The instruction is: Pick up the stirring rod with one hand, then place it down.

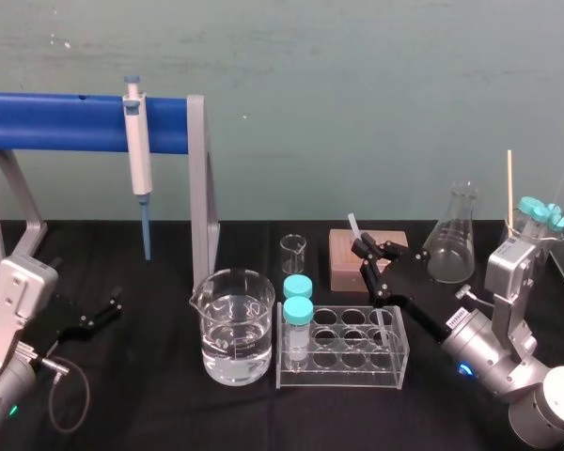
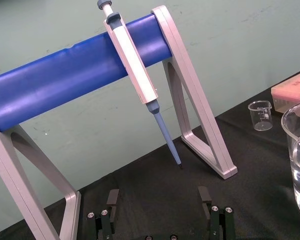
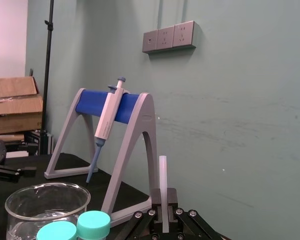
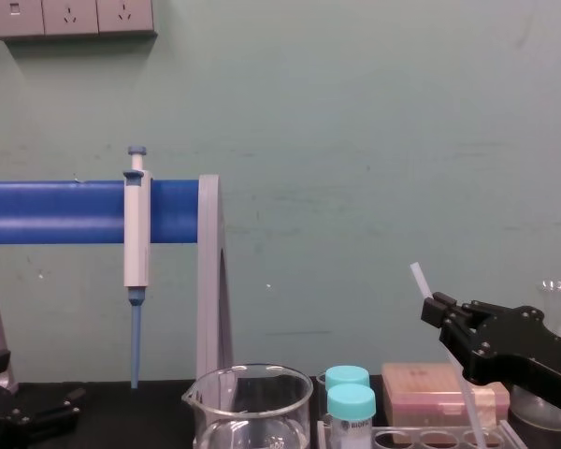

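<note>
While the right gripper (image 1: 363, 250) has its fingers closed on the stirring rod (image 1: 354, 226), holding it tilted with its lower end in a hole at the right part of the tube rack (image 1: 396, 363) and just in front of the brown box (image 1: 342, 271), the pick-up half of the job looks done. What remains is letting go of the rod in the tube rack. The left gripper (image 1: 100, 315) sits parked low at the near left, its fingers (image 2: 112, 198) spread apart and holding nothing.
</note>
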